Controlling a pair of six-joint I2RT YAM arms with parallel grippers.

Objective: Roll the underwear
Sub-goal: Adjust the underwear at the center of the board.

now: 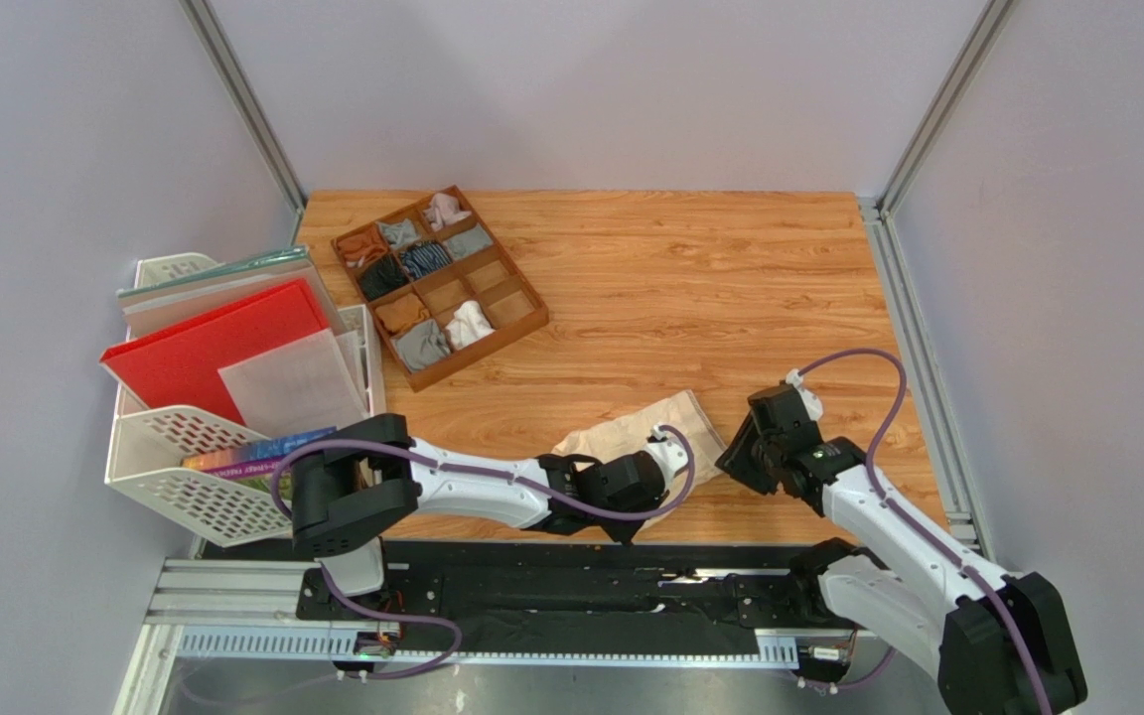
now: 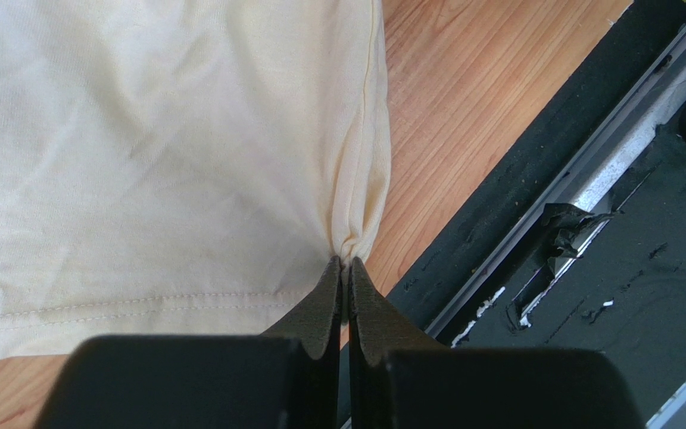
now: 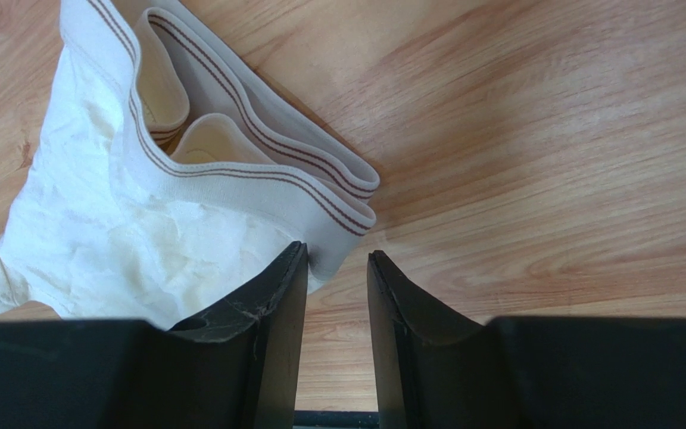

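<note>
We have bare table [image 1: 712, 283] across the far middle and far right, open for a pass. At far left the tray [image 1: 511, 334] stands in the way, and the rack [image 1: 175, 484] crowds the left edge. Near centre the underwear [image 1: 650, 425] lies between the left gripper [image 2: 345, 264], pinched on its near corner, and the right gripper [image 3: 336, 257], jaws parted just beside its right end. The black rail [image 1: 608, 589] bounds the near edge
</note>
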